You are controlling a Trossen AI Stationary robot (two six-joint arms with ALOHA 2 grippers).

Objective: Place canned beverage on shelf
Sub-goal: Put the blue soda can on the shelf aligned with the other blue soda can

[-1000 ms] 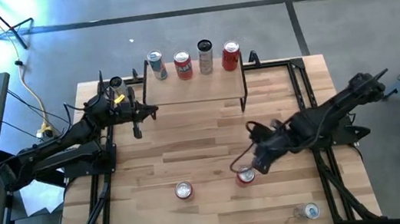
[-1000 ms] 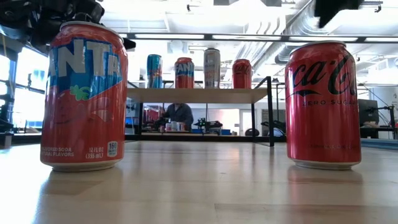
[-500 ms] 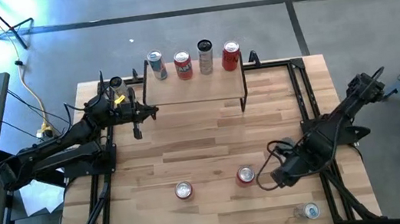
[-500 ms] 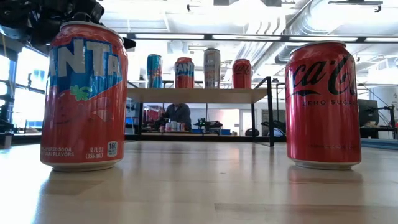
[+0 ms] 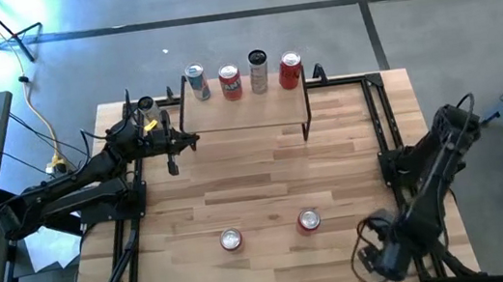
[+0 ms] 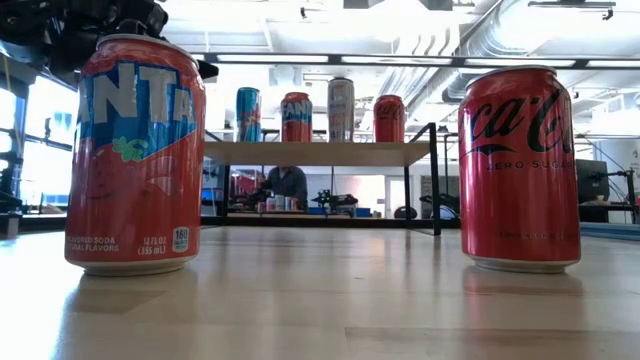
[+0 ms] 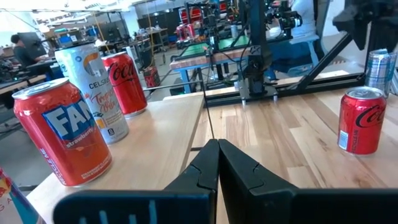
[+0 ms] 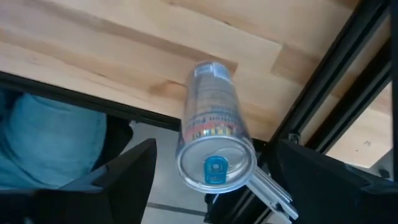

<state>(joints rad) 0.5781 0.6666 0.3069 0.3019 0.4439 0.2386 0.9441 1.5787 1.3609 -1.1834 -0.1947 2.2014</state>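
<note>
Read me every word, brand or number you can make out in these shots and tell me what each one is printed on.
"NTA", cut off, with "12 FL OZ (355 mL)": the near red Fanta can.
"Coca-Cola ZERO SUGAR": the red can beside it.
"FAN", cut off, and "strawberry": the red can on the shelf.
"CELSIUS": the white can.
"Coca-Cola" script: the cans behind it and on the table.
The silver can under the right gripper: print too blurred.

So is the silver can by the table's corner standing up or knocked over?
Standing up. The right wrist view looks down on the silver can: its round top and tab face the camera, base on the table.
</note>
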